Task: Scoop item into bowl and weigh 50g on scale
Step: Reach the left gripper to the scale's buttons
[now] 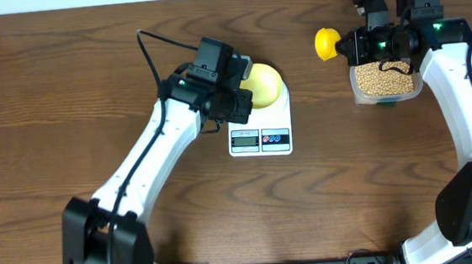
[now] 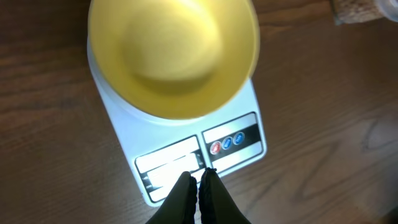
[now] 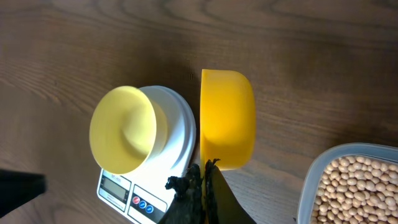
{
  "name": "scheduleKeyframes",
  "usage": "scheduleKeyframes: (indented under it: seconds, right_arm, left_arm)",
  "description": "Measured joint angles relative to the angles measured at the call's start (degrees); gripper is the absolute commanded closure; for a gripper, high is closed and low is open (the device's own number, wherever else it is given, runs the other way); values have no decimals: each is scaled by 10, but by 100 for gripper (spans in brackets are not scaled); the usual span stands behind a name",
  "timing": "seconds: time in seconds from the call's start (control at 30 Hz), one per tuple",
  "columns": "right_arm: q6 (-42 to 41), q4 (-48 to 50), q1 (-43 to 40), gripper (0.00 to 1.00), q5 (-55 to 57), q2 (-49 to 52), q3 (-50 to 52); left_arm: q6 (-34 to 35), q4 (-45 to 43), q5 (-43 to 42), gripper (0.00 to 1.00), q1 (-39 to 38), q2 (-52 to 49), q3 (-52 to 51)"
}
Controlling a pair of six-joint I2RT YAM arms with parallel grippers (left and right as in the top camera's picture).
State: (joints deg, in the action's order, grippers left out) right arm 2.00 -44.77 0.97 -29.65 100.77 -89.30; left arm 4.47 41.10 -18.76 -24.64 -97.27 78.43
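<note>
The pale yellow bowl point(image 1: 264, 85) stands empty on the white scale point(image 1: 260, 138). My left gripper point(image 1: 232, 109) hovers over the scale's front; in the left wrist view its fingers point(image 2: 199, 177) are shut and empty above the display, with the bowl point(image 2: 174, 56) and scale point(image 2: 245, 109) beyond. My right gripper point(image 1: 349, 45) is shut on the thin handle of a bright yellow scoop point(image 1: 326, 43), held above the table left of the beans point(image 1: 384, 78). The right wrist view shows the gripper point(image 3: 204, 171), the empty scoop point(image 3: 227, 118), bowl point(image 3: 124, 129), scale point(image 3: 180, 134) and beans point(image 3: 357, 186).
The beans fill a clear plastic container point(image 1: 385, 97) at the right rear, under my right arm; its rim shows in the right wrist view point(image 3: 311, 180). The table is brown wood point(image 1: 64, 95). A black cable runs from the left arm.
</note>
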Motion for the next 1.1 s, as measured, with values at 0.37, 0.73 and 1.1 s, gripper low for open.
scheduleKeyframes:
  seconds: [0.37, 0.73, 1.1]
  right_arm:
    - [1, -4, 0, 99, 10, 0, 0]
    - [2, 5, 0, 99, 10, 0, 0]
    - [2, 4, 0, 99, 11, 0, 0]
  left_arm:
    - [23, -55, 127, 92, -106, 116, -96]
    - [-80, -219, 116, 92, -125, 111, -237]
    - [-155, -302, 116, 92, -125, 47, -252]
